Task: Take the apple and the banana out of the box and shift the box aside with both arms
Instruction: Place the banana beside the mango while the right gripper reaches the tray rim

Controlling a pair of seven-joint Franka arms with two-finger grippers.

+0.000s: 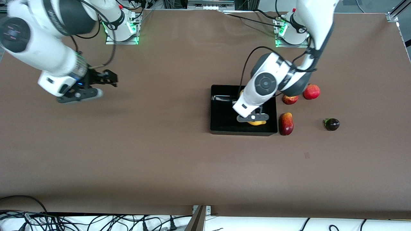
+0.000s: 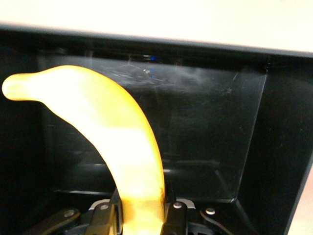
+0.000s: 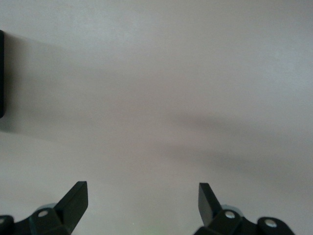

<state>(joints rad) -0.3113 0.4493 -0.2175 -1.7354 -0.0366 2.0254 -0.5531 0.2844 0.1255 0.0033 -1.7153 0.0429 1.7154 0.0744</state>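
The black box [image 1: 221,112] sits mid-table toward the left arm's end. My left gripper [image 1: 255,119] is raised above it, shut on the yellow banana [image 1: 257,123]. In the left wrist view the banana [image 2: 122,137] curves up from between my left gripper's [image 2: 142,200] fingers, with the box's walls [image 2: 283,122] around it. I cannot tell whether the banana touches the floor. The small red apple [image 1: 290,99] lies on the table beside the box, partly hidden by the left arm. My right gripper [image 1: 109,78] is open and empty over bare table at the right arm's end; it also shows in the right wrist view [image 3: 143,193].
A round red fruit [image 1: 311,91] lies beside the apple. A long red fruit [image 1: 286,123] lies next to the box's corner nearer the camera. A small dark fruit [image 1: 332,124] lies farther toward the left arm's end. A black edge [image 3: 1,73] shows at the right wrist view's border.
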